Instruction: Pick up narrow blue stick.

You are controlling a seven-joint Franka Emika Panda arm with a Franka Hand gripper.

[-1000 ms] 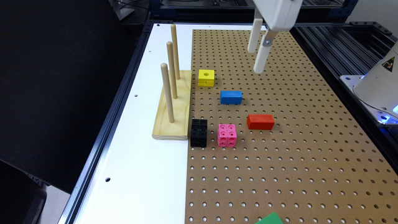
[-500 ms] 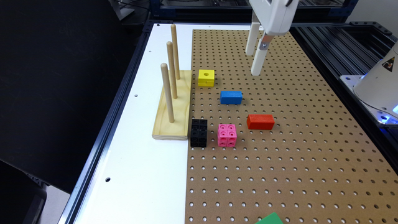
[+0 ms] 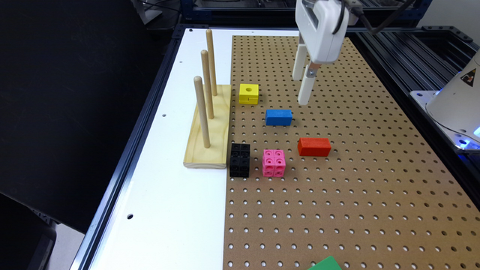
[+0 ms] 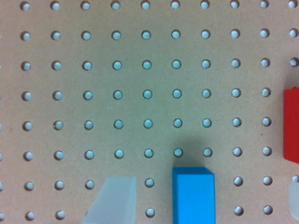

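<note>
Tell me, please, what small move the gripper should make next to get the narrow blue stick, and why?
Probably a short shift toward the exterior view's left and nearer the camera, then descend. The gripper hangs open above the pegboard, beside the narrow blue stick rather than over it. In the wrist view one fingertip sits next to the stick, so the stick is not yet centred.

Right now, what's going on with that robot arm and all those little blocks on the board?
A single robot arm is going after the narrow blue stick, which lies flat on the pegboard, untouched. The gripper hangs above the board, toward the exterior view's right of the stick, fingers apart and holding nothing. The wrist view shows the stick between them. The yellow cube, red block, pink block and black block sit nearby, beside a wooden peg stand.
</note>
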